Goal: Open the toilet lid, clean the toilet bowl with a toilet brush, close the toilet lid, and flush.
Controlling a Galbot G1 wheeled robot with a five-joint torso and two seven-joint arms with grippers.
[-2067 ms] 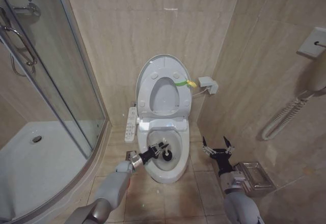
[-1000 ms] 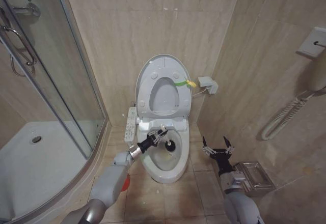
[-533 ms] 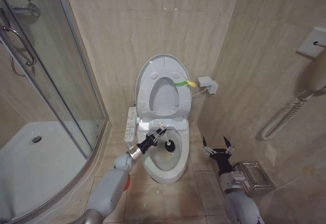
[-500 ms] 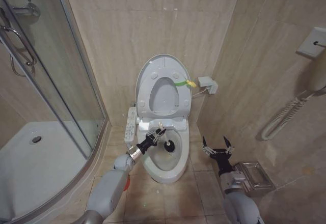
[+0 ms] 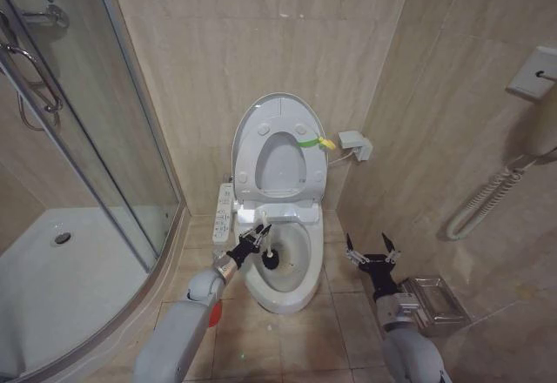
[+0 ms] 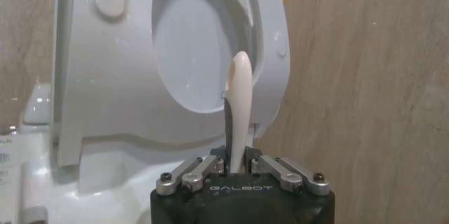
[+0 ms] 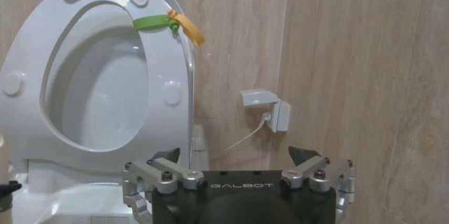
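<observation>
Head view shows the toilet lid (image 5: 279,144) standing upright against the tiled wall, the seat raised with it, a yellow-green loop (image 5: 315,143) tied at its right edge. Below it the toilet bowl (image 5: 283,265) lies uncovered, with a white button panel (image 5: 224,211) along its left side. The left end effector (image 5: 255,238) reaches over the bowl's left rim, pinching the toilet brush (image 5: 269,253) by its thin white handle, the dark bristle head down inside the bowl near the left wall. The right end effector (image 5: 370,250) hangs beside the bowl on its right, above the floor tiles, its fingers spread and holding nothing. Left wrist view looks along the left end effector (image 6: 235,167), its fingers pressed on the brush handle (image 6: 238,109), which rises in front of the raised lid (image 6: 182,56). Right wrist view shows the right end effector (image 7: 238,174) with fingers apart, facing the upright lid (image 7: 105,71), the loop (image 7: 170,22) and a white wall box (image 7: 266,107) with its cable.
</observation>
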